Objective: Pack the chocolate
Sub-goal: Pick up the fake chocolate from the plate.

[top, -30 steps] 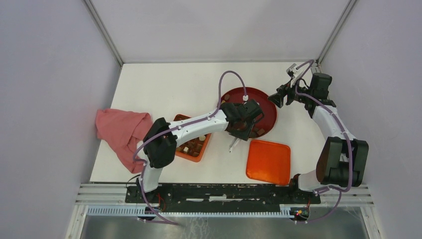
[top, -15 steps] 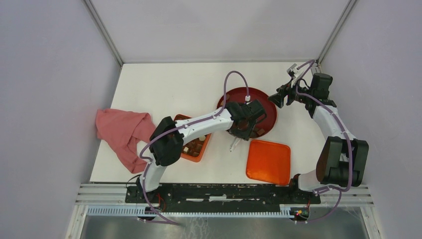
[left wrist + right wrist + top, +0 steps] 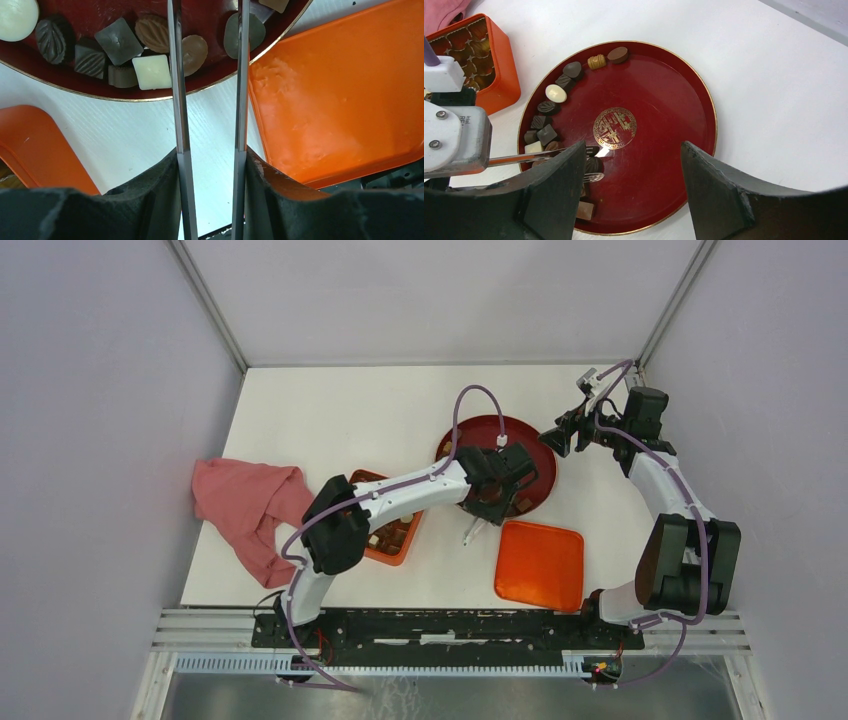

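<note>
The chocolate lies in a row along the near-left rim of the dark-red plate (image 3: 659,125): a cream oval piece (image 3: 556,93), a cream square piece (image 3: 152,71) and several dark and mid-brown pieces. My left gripper (image 3: 495,485) (image 3: 210,155) holds metal tweezers (image 3: 178,100), whose arms stand apart. The tweezer tips (image 3: 591,150) straddle a dark piece (image 3: 594,164) that rests on the plate. At the plate's far right edge my right gripper (image 3: 560,435) (image 3: 631,147) hovers open with nothing in it.
The orange compartmented box (image 3: 385,535) (image 3: 499,75) sits left of the plate with several pieces inside. Its orange lid (image 3: 540,565) (image 3: 325,100) lies flat in front of the plate. A pink cloth (image 3: 245,505) is bunched at the table's left edge.
My left gripper has opened a little over the plate's near side, tweezers in hand. The right arm has not moved.
</note>
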`<state>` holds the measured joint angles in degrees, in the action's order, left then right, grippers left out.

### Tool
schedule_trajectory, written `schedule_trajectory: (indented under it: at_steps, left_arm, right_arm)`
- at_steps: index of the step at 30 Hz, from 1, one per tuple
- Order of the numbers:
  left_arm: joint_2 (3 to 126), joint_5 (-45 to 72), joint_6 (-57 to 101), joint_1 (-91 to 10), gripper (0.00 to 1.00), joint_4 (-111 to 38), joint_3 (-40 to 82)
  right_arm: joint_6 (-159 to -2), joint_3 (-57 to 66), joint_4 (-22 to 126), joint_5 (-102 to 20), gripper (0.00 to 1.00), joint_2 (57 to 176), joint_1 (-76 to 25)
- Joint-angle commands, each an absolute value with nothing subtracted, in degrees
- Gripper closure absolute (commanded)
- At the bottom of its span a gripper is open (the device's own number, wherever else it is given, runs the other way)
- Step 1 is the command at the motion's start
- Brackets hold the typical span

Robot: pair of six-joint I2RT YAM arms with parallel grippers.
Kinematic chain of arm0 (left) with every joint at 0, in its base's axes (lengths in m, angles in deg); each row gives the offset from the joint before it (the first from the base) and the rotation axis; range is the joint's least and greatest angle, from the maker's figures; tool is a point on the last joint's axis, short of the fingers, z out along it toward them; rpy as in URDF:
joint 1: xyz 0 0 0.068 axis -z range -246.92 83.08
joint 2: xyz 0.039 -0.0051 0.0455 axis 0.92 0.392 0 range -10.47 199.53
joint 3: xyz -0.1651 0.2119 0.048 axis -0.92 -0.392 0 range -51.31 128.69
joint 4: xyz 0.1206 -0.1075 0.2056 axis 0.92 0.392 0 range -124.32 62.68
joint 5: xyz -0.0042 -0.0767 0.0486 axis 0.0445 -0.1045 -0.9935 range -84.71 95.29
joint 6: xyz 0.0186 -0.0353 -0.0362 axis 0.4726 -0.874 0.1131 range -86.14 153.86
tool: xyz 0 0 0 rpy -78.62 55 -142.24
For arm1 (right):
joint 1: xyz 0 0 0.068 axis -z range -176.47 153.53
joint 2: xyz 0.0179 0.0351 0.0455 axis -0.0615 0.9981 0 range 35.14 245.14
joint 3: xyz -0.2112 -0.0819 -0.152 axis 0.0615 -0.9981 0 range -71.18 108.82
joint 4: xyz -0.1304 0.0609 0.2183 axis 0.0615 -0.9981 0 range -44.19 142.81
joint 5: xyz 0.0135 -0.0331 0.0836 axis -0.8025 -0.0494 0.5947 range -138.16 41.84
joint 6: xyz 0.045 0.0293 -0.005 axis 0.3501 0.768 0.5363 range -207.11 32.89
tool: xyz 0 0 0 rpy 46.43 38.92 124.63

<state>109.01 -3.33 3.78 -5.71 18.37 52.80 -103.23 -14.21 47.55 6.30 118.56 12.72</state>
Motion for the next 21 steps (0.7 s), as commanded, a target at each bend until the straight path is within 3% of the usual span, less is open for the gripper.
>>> schedule_trajectory:
  at_steps: [1,16,18,21]
  left_arm:
    - [109.9,-4.0,5.9,-5.3,0.51,18.8,55.2]
    - [112.4,-4.9,6.8,-5.3,0.55,22.2,58.0]
    - [112.5,-5.1,7.1,-5.3,0.58,22.7,58.4]
    - [112.3,-4.9,7.4,-5.5,0.77,23.1,58.6]
  right_arm:
    - [-102.8,-14.5,49.2,8.1,0.26,118.7,13.1]
    - [-102.7,-14.5,49.3,8.4,0.26,118.5,13.2]
    - [-102.8,-14.5,49.3,8.5,0.26,118.4,13.3]
    - [-102.8,-14.5,49.3,8.5,0.26,118.3,13.4]
